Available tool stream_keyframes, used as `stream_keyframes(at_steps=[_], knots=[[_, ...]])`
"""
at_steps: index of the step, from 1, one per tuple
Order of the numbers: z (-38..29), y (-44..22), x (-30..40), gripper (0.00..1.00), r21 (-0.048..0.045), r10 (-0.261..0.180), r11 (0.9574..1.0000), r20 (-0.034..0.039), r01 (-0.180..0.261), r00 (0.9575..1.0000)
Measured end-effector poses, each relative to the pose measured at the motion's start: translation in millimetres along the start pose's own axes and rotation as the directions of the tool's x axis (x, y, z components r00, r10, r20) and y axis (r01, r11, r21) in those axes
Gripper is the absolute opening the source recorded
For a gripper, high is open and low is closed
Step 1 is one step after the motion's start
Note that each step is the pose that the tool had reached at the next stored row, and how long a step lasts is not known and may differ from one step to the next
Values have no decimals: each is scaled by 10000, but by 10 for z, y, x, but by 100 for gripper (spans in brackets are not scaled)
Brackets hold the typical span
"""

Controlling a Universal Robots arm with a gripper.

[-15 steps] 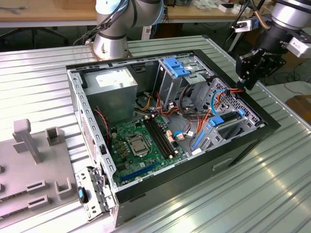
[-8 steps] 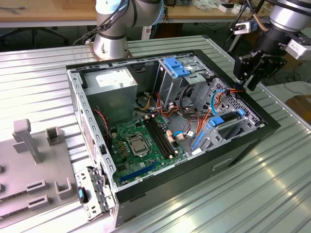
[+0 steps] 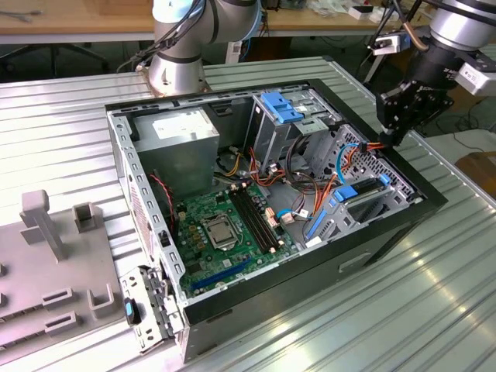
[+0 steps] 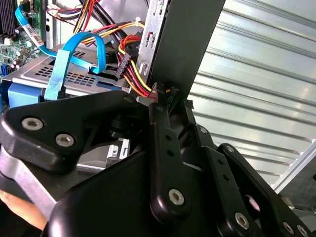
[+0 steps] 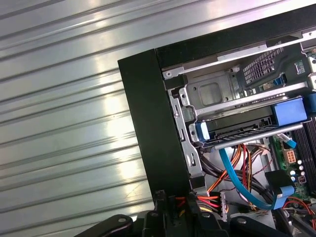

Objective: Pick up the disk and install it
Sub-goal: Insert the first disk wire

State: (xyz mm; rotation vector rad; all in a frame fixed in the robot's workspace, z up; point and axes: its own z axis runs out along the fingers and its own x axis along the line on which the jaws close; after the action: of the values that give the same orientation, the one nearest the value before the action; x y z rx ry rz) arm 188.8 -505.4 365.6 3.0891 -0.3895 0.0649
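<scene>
Gripper (image 3: 391,136) fingers (image 4: 160,128), seemingly pinched on a wired plug (image 4: 162,94) at the case rim (image 5: 148,123), could strain its cables (image 4: 133,74) or snag that rim, while the disk (image 5: 239,129) sits slotted just inside the rim.

One open computer case (image 3: 431,203), one green motherboard (image 3: 195,218), one grey power supply (image 3: 182,146), one disk (image 5: 238,129) in a blue carrier, one gripper (image 3: 390,136).

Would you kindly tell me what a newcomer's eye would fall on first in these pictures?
The open computer case dominates the ribbed metal table in the exterior view, its green motherboard exposed. At that view's right, the black tool hangs over the case's edge by red and orange cables. Just inside that edge sits the disk in its blue carrier.
</scene>
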Motion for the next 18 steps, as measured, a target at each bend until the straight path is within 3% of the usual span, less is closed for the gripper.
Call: stream_keyframes(at_steps=[4, 6, 11, 14, 15, 16, 18], knots=[[1, 0, 1, 27, 0, 0, 10000, 0, 0, 10000], [1, 0, 1, 17, 0, 0, 10000, 0, 0, 10000], [-3, 0, 2, 17, 2, 0, 10000, 1, 0, 10000], [-105, 2, 6, 17, 1, 0, 10000, 1, 0, 10000], [-110, 2, 7, 17, 1, 0, 10000, 1, 0, 10000], [-110, 2, 7, 17, -2, 75, 10000, 3, -75, 10000], [-111, 2, 7, 17, -29, 644, 9979, 13, -644, 9979]])
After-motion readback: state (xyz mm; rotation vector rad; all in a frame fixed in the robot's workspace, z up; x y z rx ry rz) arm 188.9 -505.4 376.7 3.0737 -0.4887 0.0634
